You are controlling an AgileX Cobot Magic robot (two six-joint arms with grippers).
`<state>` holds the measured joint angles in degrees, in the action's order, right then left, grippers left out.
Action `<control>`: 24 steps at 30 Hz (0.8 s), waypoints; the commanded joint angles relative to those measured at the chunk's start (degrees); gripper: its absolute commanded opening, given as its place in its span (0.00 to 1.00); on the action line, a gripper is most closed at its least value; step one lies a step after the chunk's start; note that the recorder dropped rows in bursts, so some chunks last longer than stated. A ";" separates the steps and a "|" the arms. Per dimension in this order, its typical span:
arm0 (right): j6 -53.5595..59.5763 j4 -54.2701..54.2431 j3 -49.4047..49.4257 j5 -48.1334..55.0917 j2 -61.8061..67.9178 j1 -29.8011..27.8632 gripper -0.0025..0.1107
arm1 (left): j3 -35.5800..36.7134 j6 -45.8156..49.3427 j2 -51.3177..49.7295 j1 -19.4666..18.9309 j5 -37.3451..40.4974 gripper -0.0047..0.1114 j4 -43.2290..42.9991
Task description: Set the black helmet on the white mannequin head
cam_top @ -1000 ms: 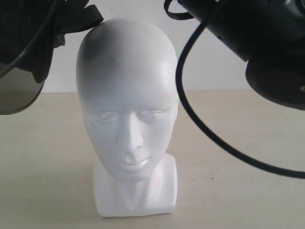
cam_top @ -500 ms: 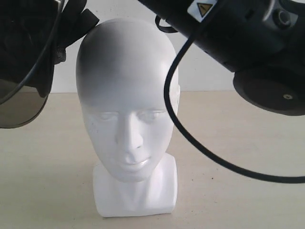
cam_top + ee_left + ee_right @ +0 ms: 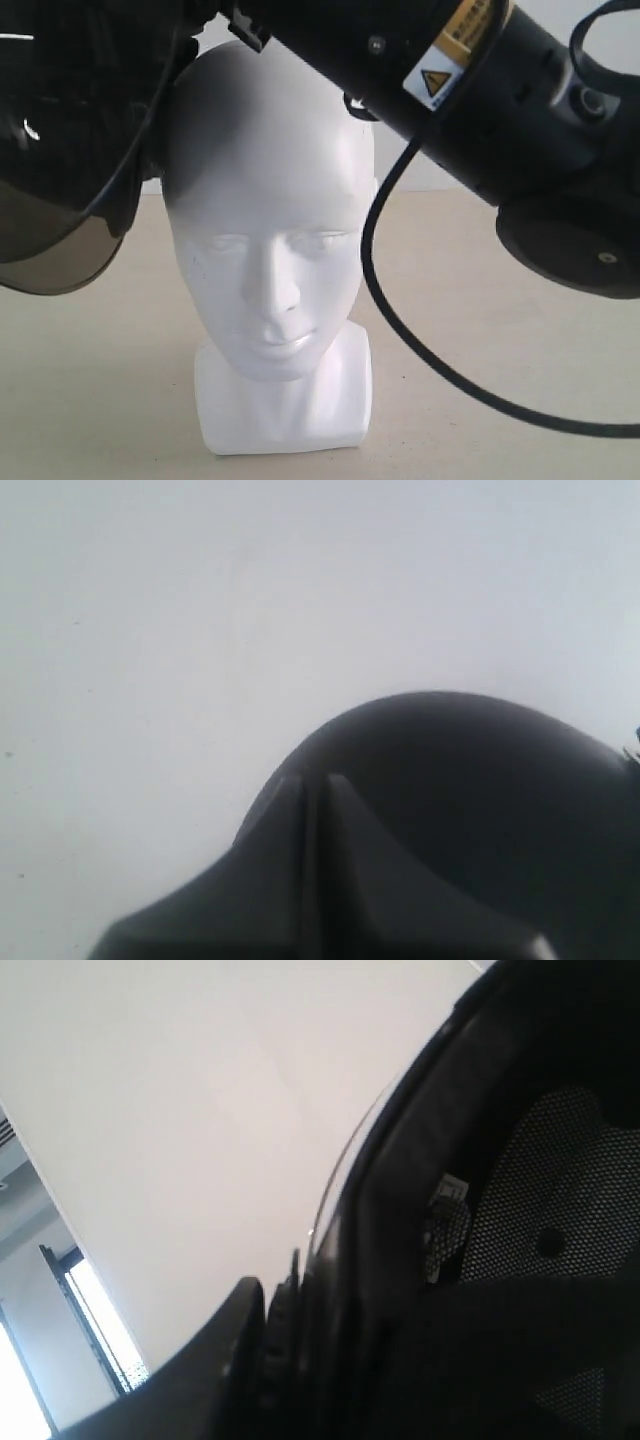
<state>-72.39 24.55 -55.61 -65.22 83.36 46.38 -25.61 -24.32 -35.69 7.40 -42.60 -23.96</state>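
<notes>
Whereas a second ago the black helmet (image 3: 70, 120) hung high and clear of the crown, it is now lower. Its shell edge overlaps the side of the white mannequin head (image 3: 270, 230) but is not yet over it. Across the crown lies the right arm (image 3: 450, 90), which earlier stood off to one side. The head stands upright on the surface (image 3: 520, 420), below both hands, unmoved. Helmet lining lies directly ahead of the right hand (image 3: 265, 1330), and the shell lies ahead of the left hand (image 3: 315, 820). The grip of either hand cannot be confirmed. The visor (image 3: 55, 255) has dropped to about eye level. Judgement: approach under way, helmet off-centre.
</notes>
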 commanded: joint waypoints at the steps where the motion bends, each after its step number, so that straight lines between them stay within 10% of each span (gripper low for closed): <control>1: 5.37 -2.67 1.52 -4.74 -3.15 -0.11 0.02 | -5.23 -3.37 -5.47 -0.02 -1.54 0.08 -4.59; 24: 14.01 -8.98 10.09 -4.74 -6.69 -0.11 0.02 | -12.49 -10.39 -18.48 -0.02 -9.26 0.08 -11.87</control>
<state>-61.96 17.65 -46.43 -68.32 78.01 46.56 -37.89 -34.40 -53.66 7.40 -50.94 -34.76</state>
